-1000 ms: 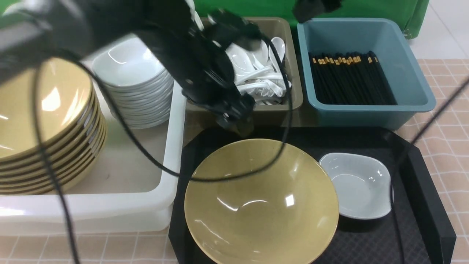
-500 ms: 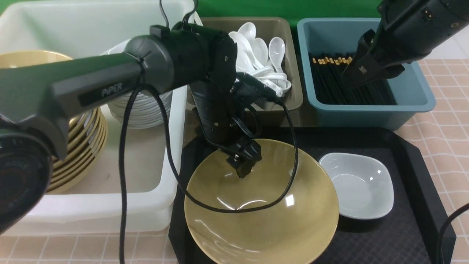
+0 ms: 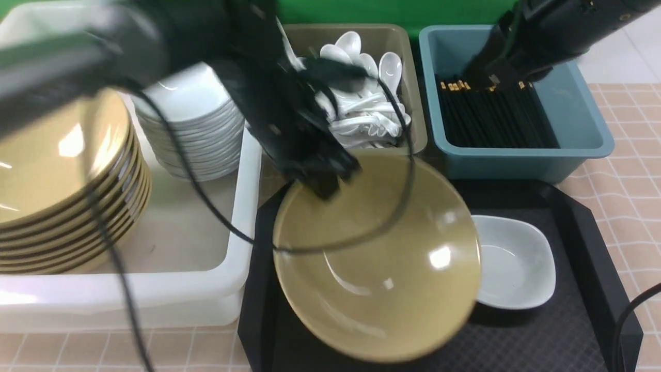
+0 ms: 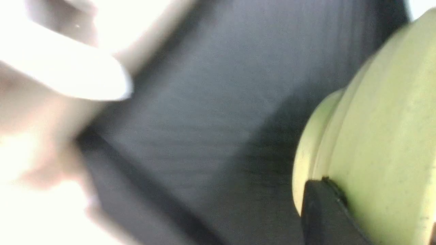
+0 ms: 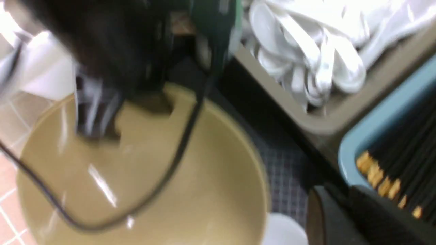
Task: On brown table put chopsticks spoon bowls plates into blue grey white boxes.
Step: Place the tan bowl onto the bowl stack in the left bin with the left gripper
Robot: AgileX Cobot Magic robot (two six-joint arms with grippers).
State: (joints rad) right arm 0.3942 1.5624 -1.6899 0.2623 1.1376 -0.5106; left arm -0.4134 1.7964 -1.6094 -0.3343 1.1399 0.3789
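The step in hand, as I judge it, is carrying 1 bowl to its box. The left gripper [image 3: 323, 188] is clenched on the far rim of the yellow bowl [image 3: 382, 279]. In the left wrist view, 1 black finger [image 4: 323, 211] presses against the bowl's pale underside. The bowl hangs tilted over the black tray [image 3: 583, 232], with its far edge raised and its near edge low, toward the tray's near left corner. Whether the near edge touches the tray floor, I cannot tell. A white plate [image 3: 516, 263] lies in the tray just beside the bowl, and the bowl's rim covers a part of it. The white tub [image 3: 242, 206] stands at the left edge of the brown table [image 3: 630, 165] and holds a stack of yellow bowls [image 3: 62, 170] and a stack of white plates [image 3: 191, 119]. The grey box [image 3: 397, 39] with spoons [image 3: 361, 103] is at the table's far edge. The right gripper [image 3: 488, 77] hovers over the blue box [image 3: 573, 103], above the gold ends of the chopsticks [image 3: 496, 119]. I cannot tell if it is closed or holds anything. I think the next move calls for lifting the bowl clear of the tub's wall, then carrying it across and setting it level on the yellow stack. With a grip on only 1 rim, the glossy bowl may swing or slip.
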